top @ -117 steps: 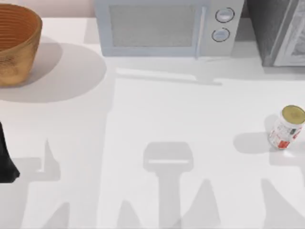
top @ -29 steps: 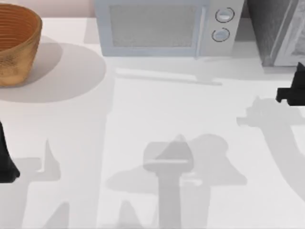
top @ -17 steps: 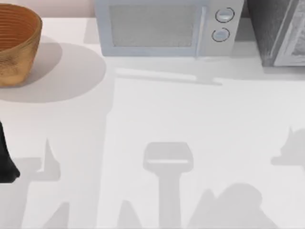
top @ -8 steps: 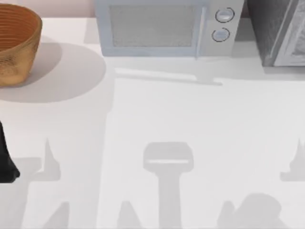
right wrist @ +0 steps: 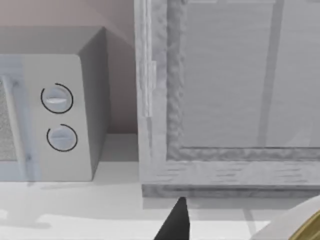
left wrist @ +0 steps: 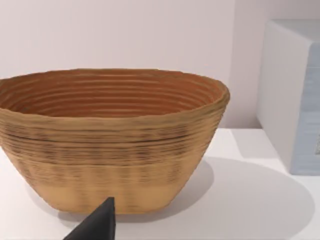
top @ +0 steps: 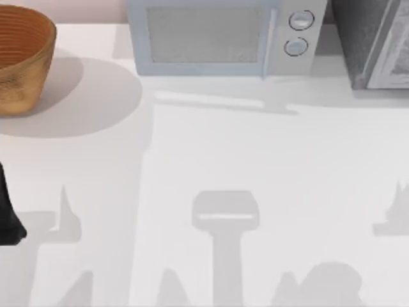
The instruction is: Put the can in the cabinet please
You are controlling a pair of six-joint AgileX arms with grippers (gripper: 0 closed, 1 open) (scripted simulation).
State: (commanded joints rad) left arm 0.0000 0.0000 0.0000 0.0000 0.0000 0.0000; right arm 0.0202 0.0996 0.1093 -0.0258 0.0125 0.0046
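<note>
Looking past your right gripper (right wrist: 176, 222), you have the cabinet (right wrist: 160, 100) straight ahead and close, with its paler panelled door (right wrist: 240, 80) apparently closed. The microwave (right wrist: 55, 115) stands beyond, on the cabinet's left in the top view. A sliver of the can (right wrist: 305, 222), white wall with a gold rim, sits just beside the gripper, very near the wrist camera. It is probably being carried, but the grip itself is out of sight, so you cannot tell how far the jaws are parted or whether they are closed on it.

Treat the can as light, rigid and smooth-walled. It should not crush under moderate pressure, but it could slip or pivot. The best hold is likely across the straight side at mid-height, below the lid rim, with the jaws square to the wall.

Your left gripper (left wrist: 97, 226) is parked at the table's left edge, facing the basket (left wrist: 110, 145). You cannot tell its opening either.
</note>
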